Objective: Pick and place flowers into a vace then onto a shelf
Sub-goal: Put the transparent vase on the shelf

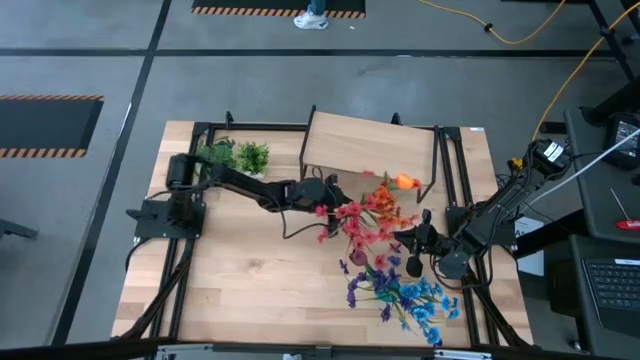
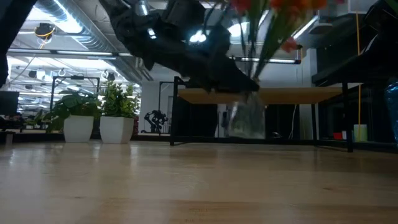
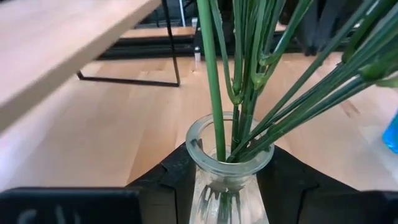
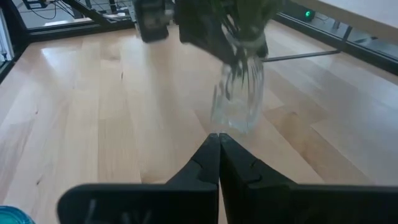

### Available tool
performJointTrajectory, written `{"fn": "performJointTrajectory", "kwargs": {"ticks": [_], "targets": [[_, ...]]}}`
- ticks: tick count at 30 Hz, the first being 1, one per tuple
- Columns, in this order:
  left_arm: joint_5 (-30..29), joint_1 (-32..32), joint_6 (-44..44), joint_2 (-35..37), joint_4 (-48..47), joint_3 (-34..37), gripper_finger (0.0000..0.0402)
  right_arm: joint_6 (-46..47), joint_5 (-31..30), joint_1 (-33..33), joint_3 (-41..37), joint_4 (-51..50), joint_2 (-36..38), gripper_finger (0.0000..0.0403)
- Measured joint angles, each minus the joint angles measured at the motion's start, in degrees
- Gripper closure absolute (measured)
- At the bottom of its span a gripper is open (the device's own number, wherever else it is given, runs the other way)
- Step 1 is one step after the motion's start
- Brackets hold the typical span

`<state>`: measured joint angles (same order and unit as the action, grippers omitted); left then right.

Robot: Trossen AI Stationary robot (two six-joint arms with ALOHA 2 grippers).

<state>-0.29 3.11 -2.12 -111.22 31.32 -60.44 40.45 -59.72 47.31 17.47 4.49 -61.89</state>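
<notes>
Two arms over the worktop point(image 1: 250, 280); shelf point(image 1: 365, 140) at its far edge. Left claw point(image 3: 227, 180) grips the glass vase point(image 3: 229, 163) holding flowers point(image 1: 365, 215), lifted mid-worktop, apparently for shelving. Right claw point(image 4: 218, 144) closed, empty, waiting nearby.

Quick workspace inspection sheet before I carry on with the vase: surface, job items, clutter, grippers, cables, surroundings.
Surface: wooden table, mostly bare on its left half.
Job's things: glass vase holding green stems, lifted off the table; shelf at the back, its top bare; flowers standing in a blue vase front right.
Clutter: two potted plants back left.
Grippers: left gripper shut on vase neck; right gripper shut, empty, facing the vase.
Cables: yellow cable on floor.
Surroundings: laptop at right.
</notes>
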Motion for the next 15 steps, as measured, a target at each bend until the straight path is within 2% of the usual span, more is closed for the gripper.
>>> {"fn": "performJointTrajectory", "kwargs": {"ticks": [10,15], "targets": [[-2.36,-0.25,0.74,17.47,0.19,12.88,0.0268,-1.95,-0.07,0.0,-0.02,0.03,0.0,0.0401],[-4.29,-1.44,-0.39,24.48,1.33,15.05,0.0268,-1.46,-0.04,0.0,-0.02,0.64,0.0,0.0401]]}}
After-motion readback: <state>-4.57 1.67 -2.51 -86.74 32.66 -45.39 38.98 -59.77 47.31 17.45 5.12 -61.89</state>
